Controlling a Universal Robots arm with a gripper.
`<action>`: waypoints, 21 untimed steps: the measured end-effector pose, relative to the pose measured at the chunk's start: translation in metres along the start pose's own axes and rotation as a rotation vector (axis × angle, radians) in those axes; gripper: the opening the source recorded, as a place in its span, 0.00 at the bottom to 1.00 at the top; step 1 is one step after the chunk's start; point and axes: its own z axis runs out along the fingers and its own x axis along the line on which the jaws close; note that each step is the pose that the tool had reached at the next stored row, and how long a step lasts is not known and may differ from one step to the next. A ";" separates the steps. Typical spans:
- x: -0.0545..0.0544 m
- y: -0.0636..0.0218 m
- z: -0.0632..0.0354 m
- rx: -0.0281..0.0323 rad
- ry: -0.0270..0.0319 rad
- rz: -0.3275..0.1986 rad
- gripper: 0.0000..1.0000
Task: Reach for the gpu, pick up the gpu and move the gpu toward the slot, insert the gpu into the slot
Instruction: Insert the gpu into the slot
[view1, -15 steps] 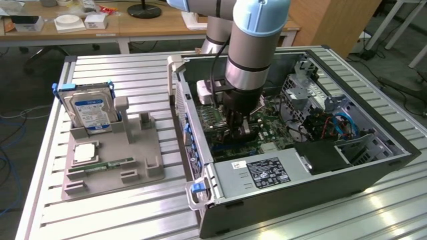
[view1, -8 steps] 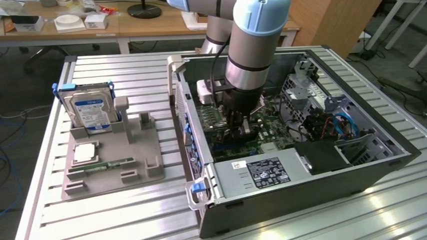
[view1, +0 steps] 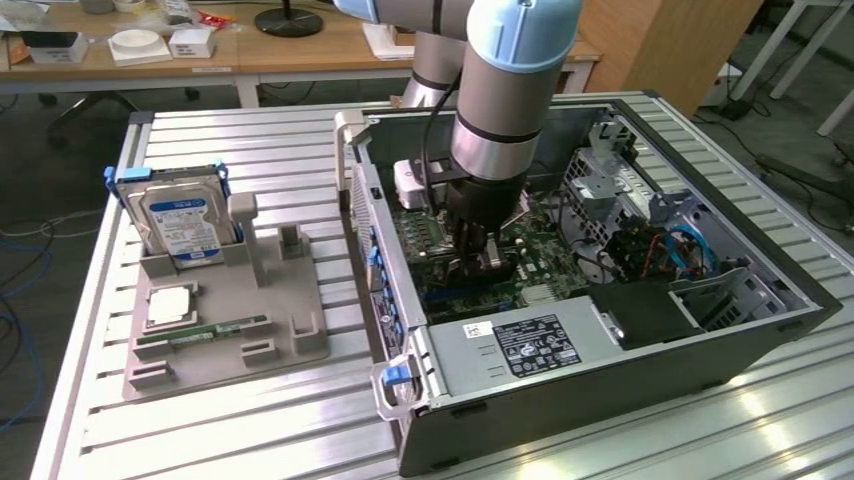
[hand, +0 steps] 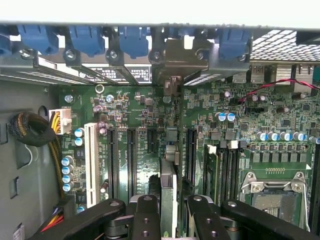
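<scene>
In the wrist view the gpu (hand: 169, 175) stands edge-on between my black fingers (hand: 146, 212), upright over the green motherboard (hand: 145, 117). My gripper (hand: 171, 201) is shut on it. The card's metal end bracket (hand: 175, 55) sits against the case's rear openings. The card runs parallel to the black slots on either side (hand: 131, 160) and hides the slot beneath it. Whether its edge is seated I cannot tell. In the exterior view the arm reaches straight down into the open computer case (view1: 400, 300), with the gripper (view1: 478, 255) low over the board.
Blue retaining clips (hand: 85, 37) line the case's rear. A white slot (hand: 91, 160), a cable bundle (hand: 30, 129) and the silver processor socket (hand: 272, 197) flank the card. Outside the case, a grey stand (view1: 227, 350) holds a hard drive (view1: 180, 220) and a memory stick (view1: 214, 328).
</scene>
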 end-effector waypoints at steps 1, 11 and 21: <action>0.000 -0.0001 0.0000 0.0000 0.0000 -0.001 0.26; 0.000 0.0000 0.0051 -0.0003 0.0007 -0.002 0.26; 0.000 0.0001 0.0022 0.0000 -0.0006 -0.002 0.26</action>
